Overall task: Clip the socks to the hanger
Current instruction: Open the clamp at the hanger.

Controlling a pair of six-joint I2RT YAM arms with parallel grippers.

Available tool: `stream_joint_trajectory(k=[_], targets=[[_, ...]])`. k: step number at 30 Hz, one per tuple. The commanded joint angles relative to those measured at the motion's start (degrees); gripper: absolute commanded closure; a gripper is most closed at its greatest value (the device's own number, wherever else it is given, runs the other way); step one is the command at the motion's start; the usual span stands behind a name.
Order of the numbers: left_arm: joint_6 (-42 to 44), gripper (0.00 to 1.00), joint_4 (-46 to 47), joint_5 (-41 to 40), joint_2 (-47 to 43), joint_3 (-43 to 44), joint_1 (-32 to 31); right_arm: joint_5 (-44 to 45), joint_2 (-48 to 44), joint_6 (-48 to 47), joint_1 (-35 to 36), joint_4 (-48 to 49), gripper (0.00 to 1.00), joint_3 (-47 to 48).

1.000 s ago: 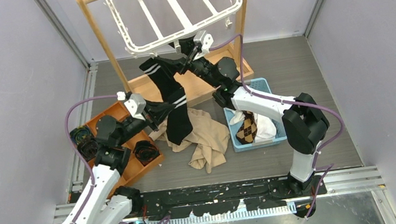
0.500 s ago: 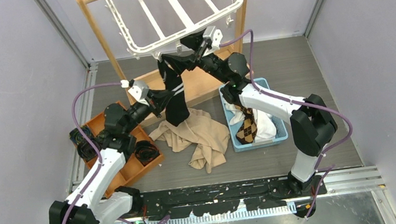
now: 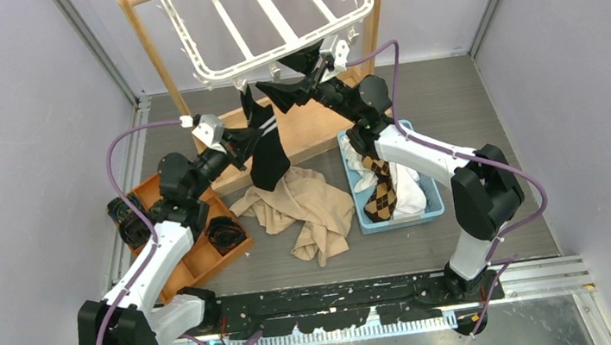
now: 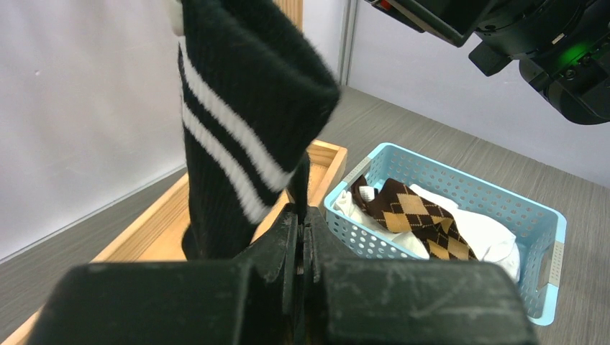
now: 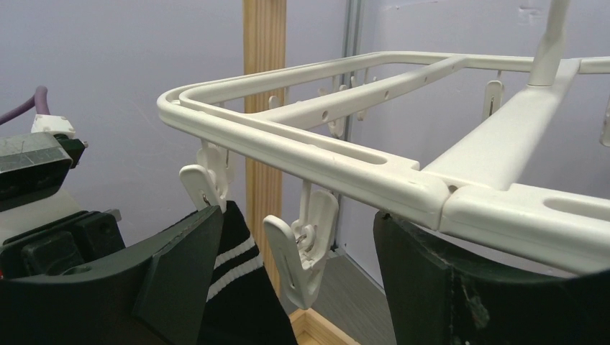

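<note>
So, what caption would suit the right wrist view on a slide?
Open right gripper flanks a small white clip under the white plastic hanger frame, black white-striped sock alongside.

Bright, even overhead light, only soft shadows on the table. Up close, the left gripper's fingers blur; the hanger shows sharp in the right wrist view.

Two white-and-black arms rise from their bases and lean in toward each other. The left arm stretches up and to the right with its wrist raised. The left fingers are pressed together, pinching a black striped sock. The right arm reaches up and leftward. The right fingers are spread wide, gripping nothing.
</note>
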Motion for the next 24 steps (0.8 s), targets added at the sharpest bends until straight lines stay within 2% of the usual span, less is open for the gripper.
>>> stream_joint_trajectory(k=[1, 24], targets=[[-0.2, 1.0, 3.41, -1.0, -0.71, 2.24, 0.3, -2.46, -1.58, 2.36, -0.45, 2.84, 0.18, 2.21], [-0.2, 1.0, 2.92, -2.89, -0.42, 3.03, 0.65, -4.66, 0.62, 10.88, -2.81, 9.38, 0.22, 2.14]])
